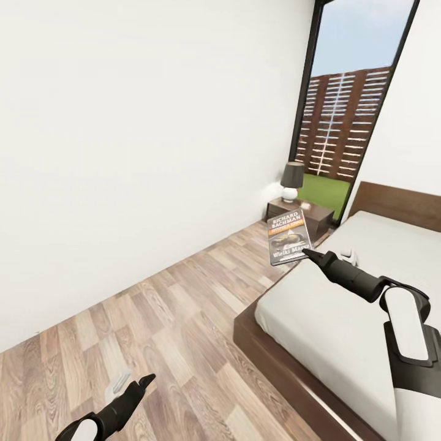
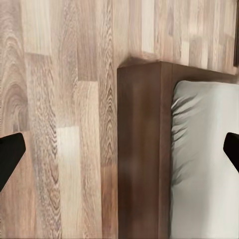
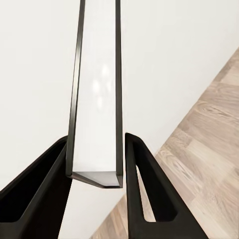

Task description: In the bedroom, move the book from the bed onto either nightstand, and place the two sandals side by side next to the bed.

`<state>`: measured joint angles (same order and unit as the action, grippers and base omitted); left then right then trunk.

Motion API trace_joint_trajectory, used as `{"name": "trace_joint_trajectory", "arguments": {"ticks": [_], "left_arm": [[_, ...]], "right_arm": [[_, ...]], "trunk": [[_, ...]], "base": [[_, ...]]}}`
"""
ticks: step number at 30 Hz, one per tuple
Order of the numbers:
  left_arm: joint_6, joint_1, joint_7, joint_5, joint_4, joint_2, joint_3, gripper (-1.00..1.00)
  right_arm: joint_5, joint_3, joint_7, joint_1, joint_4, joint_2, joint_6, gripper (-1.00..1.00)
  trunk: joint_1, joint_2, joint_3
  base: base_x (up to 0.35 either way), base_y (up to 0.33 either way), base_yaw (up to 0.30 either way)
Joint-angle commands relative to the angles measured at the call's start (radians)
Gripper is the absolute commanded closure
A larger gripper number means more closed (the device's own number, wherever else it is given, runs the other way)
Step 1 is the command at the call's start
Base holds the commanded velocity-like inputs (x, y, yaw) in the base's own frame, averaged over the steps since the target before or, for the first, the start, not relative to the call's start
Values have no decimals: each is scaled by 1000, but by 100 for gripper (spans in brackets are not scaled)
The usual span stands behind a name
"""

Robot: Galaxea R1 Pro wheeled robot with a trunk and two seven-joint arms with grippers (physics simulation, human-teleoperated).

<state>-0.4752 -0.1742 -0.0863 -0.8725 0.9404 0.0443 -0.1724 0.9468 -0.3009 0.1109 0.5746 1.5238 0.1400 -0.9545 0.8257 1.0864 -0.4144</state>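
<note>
Right gripper: the right gripper [image 1: 308, 253] is clenched on the book [image 1: 289, 239], lifted above the near edge of the bed [image 1: 331, 318]; in the right wrist view the two black fingers [image 3: 142, 194] press either side of the book [image 3: 95, 99], seen edge-on with its white pages facing the camera
Book: front cover toward the head camera, white "RICHARD BACHMAN" lettering on top, an orange band below it; it hangs in the air at about 10 o'clock from the gripper, clear of the mattress
Nightstand: the nightstand [image 1: 309, 215] stands at about 12 o'clock beyond the book, against the wall beside the headboard, with a lamp [image 1: 291, 182] on its top
Left gripper: the left gripper [image 1: 142, 386] hangs low over the wood floor [image 1: 165, 318] at about 7 o'clock from the bed corner, released and holding nothing; the left wrist view shows its fingertips [image 2: 10, 152] wide apart over the bed [image 2: 142, 149] frame corner
Window: the tall window [image 1: 349, 110] rises behind the nightstand, at 12 o'clock
</note>
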Motion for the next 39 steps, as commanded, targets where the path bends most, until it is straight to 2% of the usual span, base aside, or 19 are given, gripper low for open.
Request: {"name": "trace_joint_trajectory", "arguments": {"ticks": [1,8,16,39], "left_arm": [[-6,-1,-3,-3,0,0,-2,-100],[-6,-1,-3,-3,0,0,-2,-100],[-10,-1,-3,-3,-2,0,-2,-100],[-20,-2,-3,-5,-18,-2,-3,-100]], "right_arm": [[-2,-2,10,1,1,-1,-5,100],[-7,0,-25,1,-1,-2,2,100],[-6,1,-75,1,4,-1,49,100],[-7,4,-86,1,-5,-2,66,100]], "trunk": [[1,1,-1],[1,1,-1],[1,1,0],[1,1,13]], "base": [[257,231,0],[257,230,0],[257,231,-48],[250,243,-232]]}}
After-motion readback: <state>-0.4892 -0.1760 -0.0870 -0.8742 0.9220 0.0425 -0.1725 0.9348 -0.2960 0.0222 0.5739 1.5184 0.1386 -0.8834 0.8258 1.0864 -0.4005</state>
